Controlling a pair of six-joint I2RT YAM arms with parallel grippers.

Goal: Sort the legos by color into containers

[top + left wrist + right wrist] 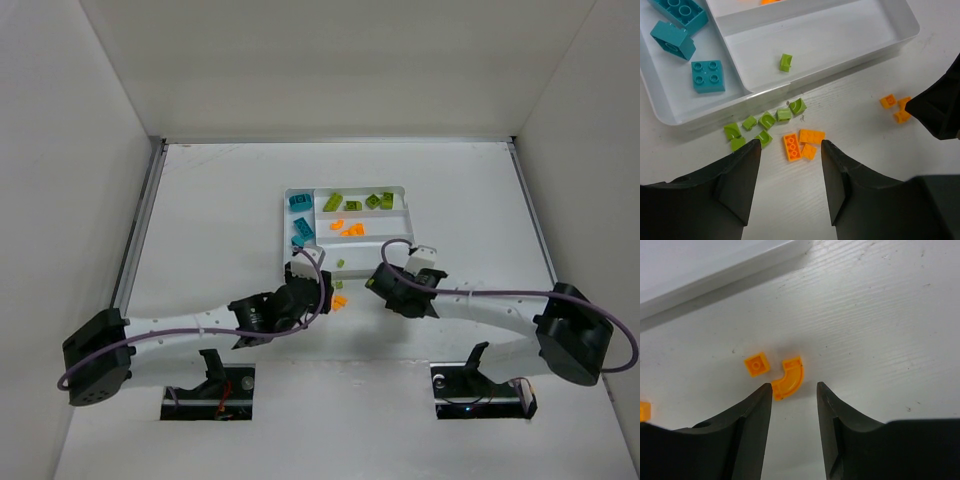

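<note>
Just near of the tray's (850, 66) near wall, the unsorted legos lie loose on the surface (870, 145): a huddle of lime pieces (765, 121) to the left and orange ones to the right. An orange brick (792, 147) sits studs up, its long axis running near to far, the far end leaning slightly left. My left end effector (791, 143) hangs over it with fingers apart, so they would close across its short width. Further right, my right end effector (794, 387), also spread and empty, brackets a curved orange piece (789, 377) whose hollow faces a small orange square (756, 364). I judge the sort well along, with orange picks still to make. Next I would lower, clamp, lift and carry each to the tray's orange section.
</note>
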